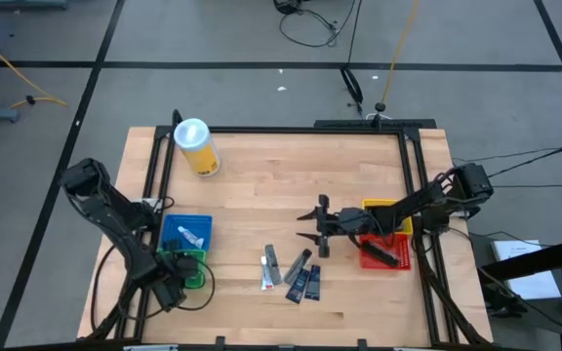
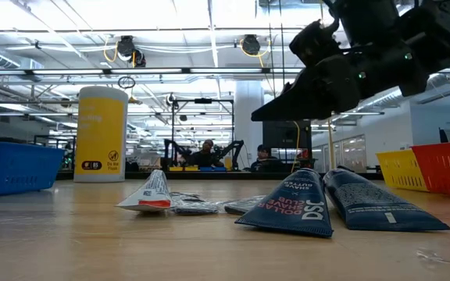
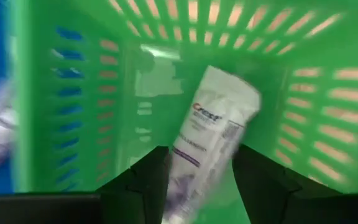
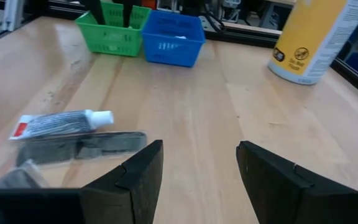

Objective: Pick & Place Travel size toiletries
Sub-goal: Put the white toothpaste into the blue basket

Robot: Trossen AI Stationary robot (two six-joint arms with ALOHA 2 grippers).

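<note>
The step in hand is judged to be the drop of a white Crest toothpaste tube (image 3: pixel 213 134) into the green bin (image 1: pixel 191 270) by the left gripper (image 3: pixel 194 171), which is down inside that bin at the table's near left corner. In the left wrist view the tube is seen between the two dark fingers (image 3: pixel 145 180), slanted, with its far end reaching toward the bin's slotted wall; whether it is gripped or already loose cannot be told, as the fingers stand part open and close to its sides. For a clean release, the jaws should be spread fully before any lift, and the wrist raised straight up so the tube is not dragged over the rim. The right gripper (image 1: pixel 312 226) is held above the table centre, near the loose pile, fingers (image 4: pixel 138 168) apart with nothing between them. Left on the wood: a white tube with a red end (image 4: pixel 61 123), a grey sachet (image 4: pixel 82 146) just beside it, another by the dark blue packets, and two dark blue Dollar Shave Club packets (image 2: pixel 291 207) lying together. Containers: the blue bin (image 1: pixel 186 233), touching the green one, has at least one pale item in it; the red bin (image 1: pixel 383 254) holds a dark piece; contents of the yellow bin (image 1: pixel 383 209) behind it are hidden by the arm. A yellow canister with white lid (image 1: pixel 197 147) stands well apart at the far left.
</note>
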